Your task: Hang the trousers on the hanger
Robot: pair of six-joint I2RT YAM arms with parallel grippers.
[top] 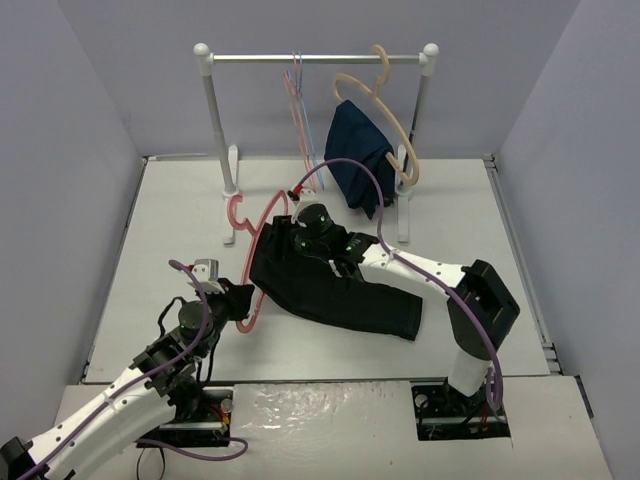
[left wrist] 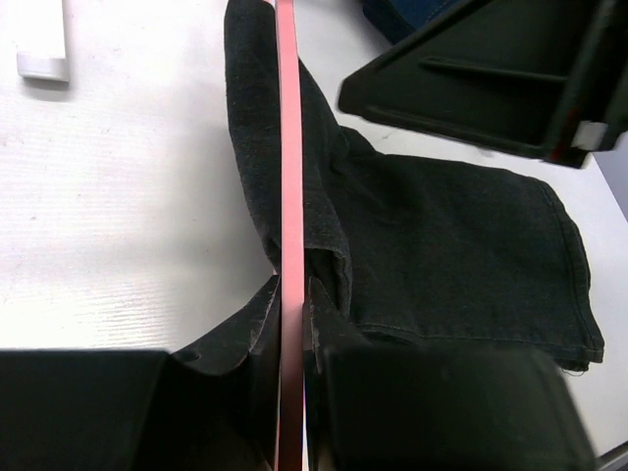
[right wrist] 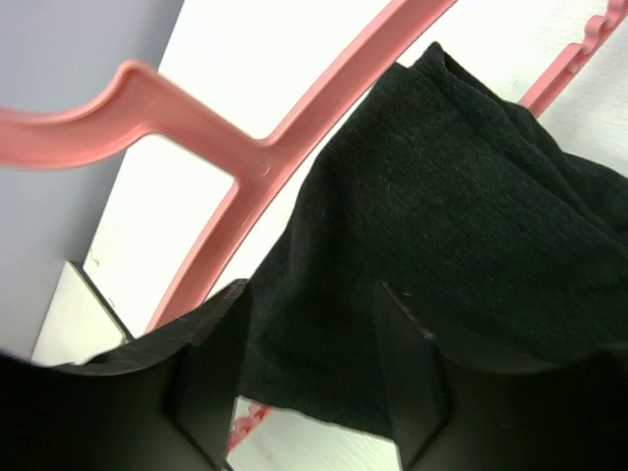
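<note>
Left gripper (left wrist: 292, 329) is pinched on the hanger (top: 238, 212) bar. Trousers (top: 340, 290) lie on the table (top: 160, 230), one end draped across that bar. Right gripper (right wrist: 309, 314) is spread over the fabric. Rail (top: 320, 58) with a navy garment (top: 360, 150) stands close behind.

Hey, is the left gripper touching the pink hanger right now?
Touching. The left wrist view shows the left gripper shut on the hanger, its pink bar pinched between the jaws.
</note>
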